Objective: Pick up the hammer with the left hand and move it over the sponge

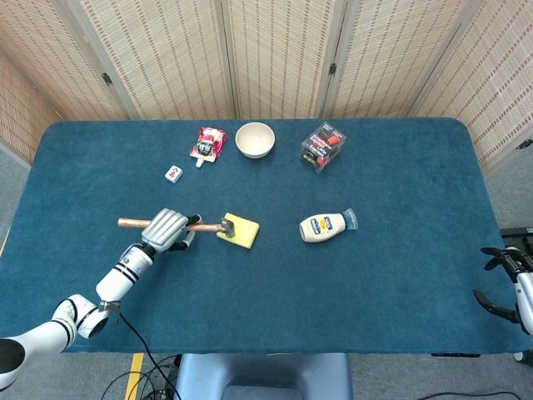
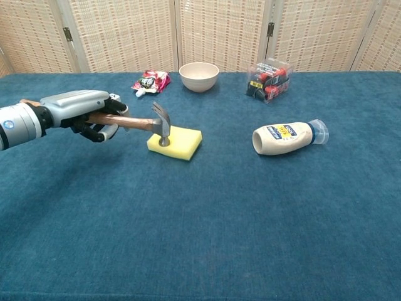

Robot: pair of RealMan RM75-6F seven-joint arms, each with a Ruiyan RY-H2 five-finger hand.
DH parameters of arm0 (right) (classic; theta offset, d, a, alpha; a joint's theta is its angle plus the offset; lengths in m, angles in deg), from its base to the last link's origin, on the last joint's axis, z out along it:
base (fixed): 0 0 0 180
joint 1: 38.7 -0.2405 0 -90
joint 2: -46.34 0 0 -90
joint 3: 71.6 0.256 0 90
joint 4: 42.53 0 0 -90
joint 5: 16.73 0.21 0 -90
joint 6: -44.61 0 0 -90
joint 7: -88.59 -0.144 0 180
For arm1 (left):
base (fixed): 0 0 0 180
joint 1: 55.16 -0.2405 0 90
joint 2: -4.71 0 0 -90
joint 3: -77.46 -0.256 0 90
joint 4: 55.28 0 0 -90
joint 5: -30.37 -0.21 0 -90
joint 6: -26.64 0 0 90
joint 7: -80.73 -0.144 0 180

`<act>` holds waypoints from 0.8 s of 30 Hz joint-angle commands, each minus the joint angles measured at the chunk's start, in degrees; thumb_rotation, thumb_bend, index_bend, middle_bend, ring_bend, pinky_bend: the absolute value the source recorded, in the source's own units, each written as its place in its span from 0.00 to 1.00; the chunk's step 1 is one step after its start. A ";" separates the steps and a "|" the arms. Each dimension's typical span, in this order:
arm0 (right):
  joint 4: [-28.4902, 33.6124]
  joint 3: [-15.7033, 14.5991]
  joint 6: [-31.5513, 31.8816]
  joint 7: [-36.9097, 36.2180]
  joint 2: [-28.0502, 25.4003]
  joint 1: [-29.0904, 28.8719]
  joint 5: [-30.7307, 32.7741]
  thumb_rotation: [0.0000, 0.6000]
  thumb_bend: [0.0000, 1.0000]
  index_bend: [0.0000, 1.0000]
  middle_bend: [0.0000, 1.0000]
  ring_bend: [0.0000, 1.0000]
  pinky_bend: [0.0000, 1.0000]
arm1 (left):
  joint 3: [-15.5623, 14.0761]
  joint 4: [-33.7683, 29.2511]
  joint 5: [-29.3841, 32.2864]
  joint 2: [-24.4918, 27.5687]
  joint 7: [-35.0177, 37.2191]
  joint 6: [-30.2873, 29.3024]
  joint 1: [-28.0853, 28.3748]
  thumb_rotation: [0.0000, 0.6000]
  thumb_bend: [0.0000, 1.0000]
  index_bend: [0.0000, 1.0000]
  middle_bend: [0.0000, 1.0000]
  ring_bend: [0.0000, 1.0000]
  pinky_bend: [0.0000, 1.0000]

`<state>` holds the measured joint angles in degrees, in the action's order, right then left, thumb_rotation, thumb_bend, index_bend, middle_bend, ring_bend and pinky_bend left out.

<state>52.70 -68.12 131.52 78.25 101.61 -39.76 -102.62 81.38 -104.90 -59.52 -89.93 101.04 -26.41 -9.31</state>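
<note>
Left hand (image 1: 166,229) is wrapped around the wooden handle of the hammer (image 2: 153,123), holding it roughly level above the table (image 1: 400,275). Metal head sits over the near-left corner of the sponge (image 1: 243,231); touching it or just above, can't tell.

Around it: a mayo squeeze bottle (image 2: 287,137) lying on its side to the right of the sponge, well apart. Along the far edge are a cream bowl (image 1: 255,139), a clear plastic box (image 1: 323,146) with red and black contents, and a red crinkled snack packet (image 1: 207,142). Nothing lies between the hand and the sponge.

Sponge is a flat yellow rectangle, table cover a blue carpet-like cloth, and woven folding screens (image 2: 219,31) stand behind.

Only the head view clearly shows a small white-and-red item (image 1: 173,173) left of the packet, and the right hand (image 1: 508,283) off the table's right edge, fingers apart, holding nothing. Chest view shows the hammer's claw and face side-on.
</note>
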 commanded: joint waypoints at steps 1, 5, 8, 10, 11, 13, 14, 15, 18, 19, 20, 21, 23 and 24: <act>0.03 0.01 0.13 0.01 -0.05 0.13 0.07 1.00 0.14 0.28 0.45 0.23 0.27 | 0.61 -1.31 1.29 0.29 2.41 -1.11 -0.40 1.00 0.72 0.80 0.88 0.71 0.88; -0.01 -0.04 0.08 0.07 0.08 0.13 -0.05 1.00 0.14 0.28 0.45 0.23 0.27 | 1.84 -3.76 1.98 2.00 5.59 -4.05 -1.09 1.00 0.72 0.80 0.88 0.71 0.88; -0.06 0.01 -0.10 0.09 0.21 0.00 -0.08 1.00 0.14 0.28 0.45 0.23 0.27 | 1.79 -5.65 1.51 3.57 6.18 -5.84 -1.48 1.00 0.72 0.80 0.88 0.71 0.88; -0.12 0.05 -0.18 0.09 0.31 -0.10 -0.14 1.00 0.14 0.28 0.45 0.23 0.27 | 1.65 -7.44 1.45 4.61 7.11 -6.54 -1.84 1.00 0.72 0.80 0.88 0.71 0.88; -0.16 0.05 -0.22 0.08 0.34 -0.14 -0.18 1.00 0.14 0.28 0.45 0.23 0.27 | 1.46 -8.10 1.30 5.04 7.34 -6.78 -1.99 1.00 0.72 0.80 0.88 0.71 0.88; -0.25 0.05 -0.34 0.03 0.38 -0.20 -0.17 1.00 0.14 0.28 0.45 0.23 0.27 | 0.73 -9.18 0.61 5.85 7.35 -7.54 -2.40 1.00 0.72 0.80 0.88 0.71 0.88; -0.26 0.06 -0.36 0.00 0.39 -0.20 -0.16 1.00 0.14 0.28 0.45 0.23 0.27 | 0.31 -9.55 0.23 6.12 7.34 -7.92 -2.64 1.00 0.72 0.80 0.88 0.71 0.88; -0.30 0.07 -0.34 -0.04 0.39 -0.19 -0.15 1.00 0.14 0.28 0.45 0.23 0.27 | -0.37 -10.03 -0.36 6.47 7.29 -8.39 -2.97 1.00 0.72 0.80 0.88 0.71 0.88; -0.36 0.07 -0.31 -0.11 0.38 -0.14 -0.11 1.00 0.14 0.28 0.45 0.23 0.27 | -2.02 -11.05 -1.97 7.14 6.69 -9.70 -3.75 1.00 0.72 0.80 0.88 0.71 0.88; -0.40 0.05 -0.31 -0.13 0.42 -0.13 -0.11 1.00 0.14 0.28 0.45 0.23 0.27 | -2.74 -11.37 -2.64 7.30 6.21 -10.16 -4.06 1.00 0.72 0.80 0.88 0.71 0.88; -0.46 0.02 -0.31 -0.18 0.47 -0.11 -0.13 1.00 0.14 0.28 0.45 0.23 0.27 | -3.24 -11.54 -3.03 7.38 5.80 -10.31 -4.26 1.00 0.72 0.80 0.88 0.71 0.88; -0.51 -0.01 -0.35 -0.24 0.54 -0.13 -0.20 1.00 0.14 0.28 0.45 0.23 0.27 | -3.84 -11.72 -3.44 7.41 5.26 -10.32 -4.43 1.00 0.72 0.80 0.88 0.71 0.87; -0.58 -0.04 -0.45 -0.29 0.63 -0.17 -0.23 1.00 0.14 0.28 0.45 0.23 0.27 | -4.61 -11.92 -3.92 7.34 4.79 -10.05 -4.52 1.00 0.72 0.79 0.88 0.69 0.86; -0.62 -0.04 -0.47 -0.35 0.67 -0.18 -0.24 1.00 0.14 0.28 0.45 0.23 0.27 | -5.09 -11.98 -4.21 7.28 4.44 -9.72 -4.50 1.00 0.72 0.78 0.87 0.69 0.85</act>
<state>52.09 -68.16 131.06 77.90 102.26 -39.93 -102.86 76.65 -116.71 -63.41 -82.64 105.83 -36.38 -13.72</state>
